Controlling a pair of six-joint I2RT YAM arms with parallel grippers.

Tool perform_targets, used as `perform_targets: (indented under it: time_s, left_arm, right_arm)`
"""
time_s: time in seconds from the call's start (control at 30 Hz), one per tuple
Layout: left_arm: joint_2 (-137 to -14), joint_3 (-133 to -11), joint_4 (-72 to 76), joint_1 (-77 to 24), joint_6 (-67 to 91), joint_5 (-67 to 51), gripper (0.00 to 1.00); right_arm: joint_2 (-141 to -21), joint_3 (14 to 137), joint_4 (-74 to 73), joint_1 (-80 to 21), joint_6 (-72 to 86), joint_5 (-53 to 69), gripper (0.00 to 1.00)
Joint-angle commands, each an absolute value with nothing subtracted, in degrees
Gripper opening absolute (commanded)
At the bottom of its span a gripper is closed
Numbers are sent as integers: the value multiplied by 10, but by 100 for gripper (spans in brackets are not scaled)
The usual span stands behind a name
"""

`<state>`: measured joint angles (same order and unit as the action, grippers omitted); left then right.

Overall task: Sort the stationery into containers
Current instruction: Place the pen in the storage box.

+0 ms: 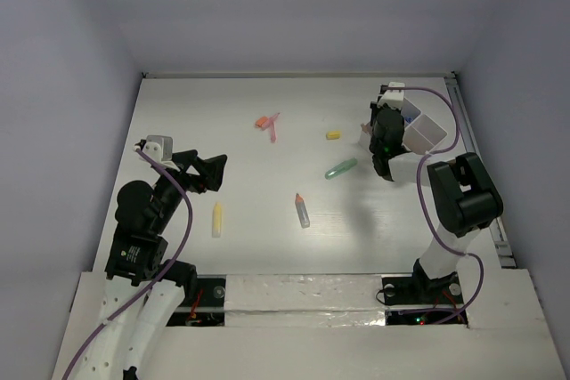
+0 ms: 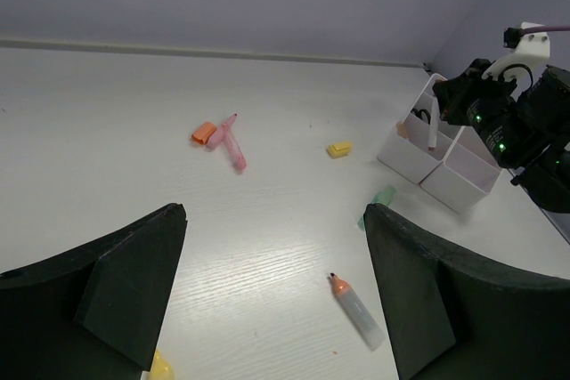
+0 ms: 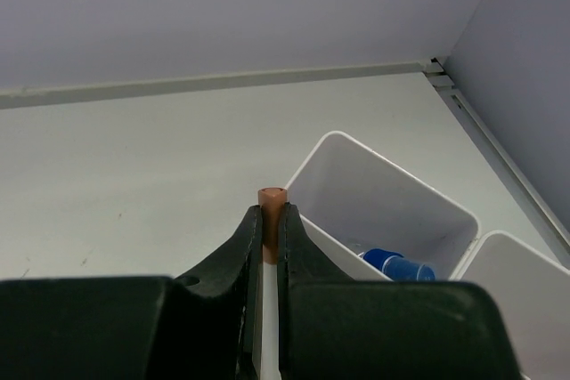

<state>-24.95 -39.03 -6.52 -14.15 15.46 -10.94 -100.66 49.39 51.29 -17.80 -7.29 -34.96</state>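
Observation:
My right gripper (image 3: 270, 213) is shut on a thin white pen with a tan end (image 3: 272, 195), held over the left rim of the white organiser tray (image 3: 385, 186). A blue-capped bottle (image 3: 397, 266) lies in one compartment. In the top view the right gripper (image 1: 372, 127) is beside the tray (image 1: 435, 132). My left gripper (image 1: 207, 172) is open and empty above the table, also seen in its wrist view (image 2: 274, 216). On the table lie a yellow tube (image 1: 216, 218), an orange-capped grey tube (image 1: 303, 210), a green tube (image 1: 340, 168), a yellow eraser bit (image 1: 333, 134), an orange bit (image 1: 261, 120) and a pink pen (image 1: 272, 129).
The table is white, with walls at the back and both sides. A metal rail (image 1: 485, 184) runs along the right edge. The tray stands at the back right. The right arm's cable (image 1: 429, 220) loops near its base.

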Motion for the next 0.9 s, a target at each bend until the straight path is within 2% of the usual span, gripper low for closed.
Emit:
perform_targets:
  time_s: [0.0, 0.2, 0.57, 0.87]
  left_arm:
    - [-252, -408, -42, -143, 149, -117, 79]
    - [-251, -408, -42, -143, 149, -116, 79]
    - [-248, -408, -42, -143, 150, -118, 79]
    - [-248, -408, -41, -143, 149, -118, 79]
  right_arm:
    - [-1001, 512, 514, -181, -73, -360, 0]
    - [-999, 517, 490, -181, -69, -359, 3]
    - [-979, 514, 443, -181, -44, -350, 28]
    - [-957, 503, 426, -181, -26, -337, 41]
